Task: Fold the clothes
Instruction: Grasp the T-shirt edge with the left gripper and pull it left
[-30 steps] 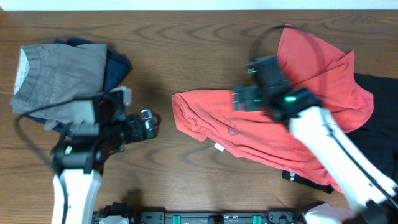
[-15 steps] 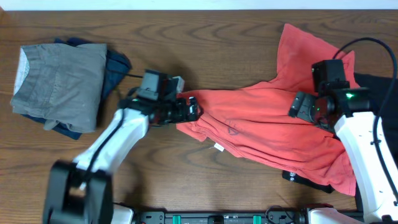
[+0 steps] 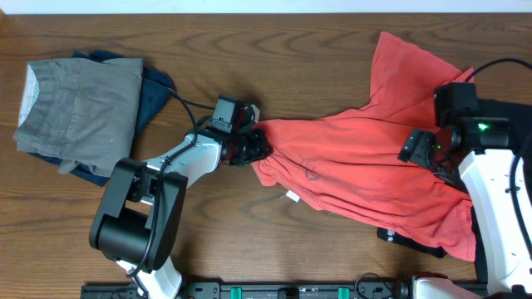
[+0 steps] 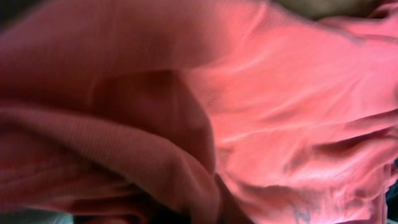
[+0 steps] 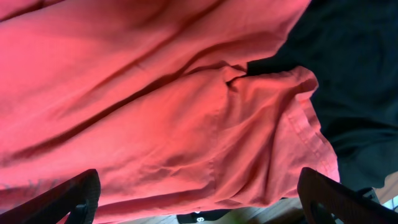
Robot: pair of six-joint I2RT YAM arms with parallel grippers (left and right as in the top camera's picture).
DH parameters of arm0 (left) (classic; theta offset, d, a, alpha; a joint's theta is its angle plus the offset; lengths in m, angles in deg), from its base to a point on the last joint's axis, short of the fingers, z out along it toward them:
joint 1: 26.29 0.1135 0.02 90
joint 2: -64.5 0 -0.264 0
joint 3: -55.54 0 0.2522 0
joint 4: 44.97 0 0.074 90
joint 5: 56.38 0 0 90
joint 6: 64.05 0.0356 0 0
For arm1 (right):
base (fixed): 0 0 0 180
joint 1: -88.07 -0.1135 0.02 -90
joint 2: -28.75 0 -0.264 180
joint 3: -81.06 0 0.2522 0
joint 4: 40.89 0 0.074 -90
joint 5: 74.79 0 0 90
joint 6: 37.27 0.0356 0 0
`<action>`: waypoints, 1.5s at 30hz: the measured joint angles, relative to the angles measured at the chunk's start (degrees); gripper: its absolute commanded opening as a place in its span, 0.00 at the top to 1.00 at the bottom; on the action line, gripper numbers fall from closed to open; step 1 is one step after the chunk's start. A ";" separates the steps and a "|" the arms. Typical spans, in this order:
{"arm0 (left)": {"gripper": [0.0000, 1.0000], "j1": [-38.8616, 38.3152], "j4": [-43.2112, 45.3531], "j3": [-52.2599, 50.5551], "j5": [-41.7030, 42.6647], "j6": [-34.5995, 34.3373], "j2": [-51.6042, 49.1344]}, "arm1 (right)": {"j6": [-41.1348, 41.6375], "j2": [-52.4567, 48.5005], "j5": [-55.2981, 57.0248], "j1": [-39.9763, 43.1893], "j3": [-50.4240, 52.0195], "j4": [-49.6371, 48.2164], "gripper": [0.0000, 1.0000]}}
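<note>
Shirt [image 3: 357,166]: crumpled and unfolded across the right half of the table [image 3: 249,50], one sleeve thrown toward the back edge, lower right part lying over a black garment [image 3: 499,116].
Left gripper [image 3: 253,148]: fingers together, clamped on the shirt's leftmost edge; wrist view filled with bunched red cloth, depth of bite impossible to judge.
Right gripper [image 5: 198,180]: fingers wide apart above the shirt's right side, holding nothing, with the hem and the black garment both just below.
Slip risk: possibly only a thin pinch at the very edge, likely to pull free under a hard tug.
Double-layer risk: folds gathered at the left gripper, perhaps two layers caught at once, giving a twisted rather than flat spread.
Wrong-cloth risk: black garment touching the hem, easily caught along with it on a low or late closing of the right fingers.
Drag risk: shirt resting on the black garment, enough friction to bunch or shift both during any pull.
Stack risk: grey garment [image 3: 79,108] folded over a navy one [image 3: 158,83] at the far left, well apart from the shirt, yet in the path of a long leftward sweep.
</note>
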 measured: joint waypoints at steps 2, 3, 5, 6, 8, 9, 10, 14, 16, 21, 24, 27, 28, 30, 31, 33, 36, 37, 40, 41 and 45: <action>0.94 1.31 0.70 0.02 0.37 -0.07 0.85 | 0.00 0.00 0.00 1.20 0.00 0.02 0.01; 0.94 2.62 0.59 0.17 0.68 -0.13 1.60 | -0.02 -0.02 -0.02 1.79 0.00 0.00 0.01; 0.94 6.10 0.28 1.36 1.38 -0.13 3.15 | -0.26 -0.02 0.07 2.91 0.00 0.04 0.01; 0.94 8.37 0.09 2.71 2.10 -0.15 4.09 | -0.57 -0.02 0.04 3.43 0.00 0.00 0.01; 0.94 12.68 0.04 5.79 3.08 -0.20 6.03 | -1.03 -0.02 0.20 4.09 0.00 0.04 0.01; 0.94 15.39 -0.04 8.13 3.65 -0.44 7.41 | -1.29 -0.02 0.20 4.39 0.00 0.00 0.01; 0.94 17.68 0.11 10.38 4.02 -0.72 8.68 | -1.51 0.00 0.20 4.70 0.00 -0.04 0.01; 0.35 25.81 -0.90 19.45 4.50 -1.51 13.64 | -2.12 -0.02 0.20 5.73 0.04 -1.05 0.01; 0.02 28.41 -3.74 22.64 4.55 -1.77 16.15 | -2.19 -0.09 0.20 5.92 0.04 -1.66 0.01; 0.02 28.20 -21.42 23.91 5.49 -0.28 18.60 | -3.98 -0.90 -0.33 5.99 0.07 -3.15 0.01; 0.02 25.75 -35.54 23.17 5.46 2.34 16.26 | -5.20 -1.64 -0.81 5.99 0.11 -3.34 0.01; 0.02 22.08 -46.10 22.47 3.93 4.98 13.73 | -5.75 -2.38 -1.16 5.99 0.11 -3.56 0.01; 0.02 20.61 -48.52 22.14 3.26 5.62 13.14 | -5.88 -2.69 -1.38 5.99 0.11 -3.67 0.01; 0.02 16.94 -52.15 21.38 1.09 6.64 11.98 | -6.10 -3.26 -1.81 5.99 0.11 -3.87 0.01; 0.02 15.47 -52.83 21.03 0.17 6.97 11.65 | -6.19 -3.48 -1.99 5.99 0.11 -3.93 0.01; 0.02 11.78 -52.87 19.87 -3.30 7.52 10.58 | -6.34 -4.00 -2.16 5.99 0.11 -3.93 0.01; 0.02 7.87 -51.89 18.86 -8.96 6.84 8.09 | -6.38 -4.37 -2.25 5.99 0.11 -3.89 0.01; 0.02 7.08 -51.65 18.69 -10.56 6.32 7.15 | -6.40 -4.37 -2.25 5.99 0.11 -3.87 0.01; 0.02 5.53 -51.32 18.36 -14.21 5.11 4.09 | -6.54 -4.37 -2.29 5.99 0.11 -3.87 0.01; 0.02 5.22 -51.10 18.29 -14.99 4.57 3.13 | -6.56 -4.37 -2.34 5.99 0.11 -3.85 0.01; 0.02 4.48 -49.59 18.29 -16.90 2.43 -0.92 | -6.56 -4.37 -2.43 5.99 0.13 -3.61 0.01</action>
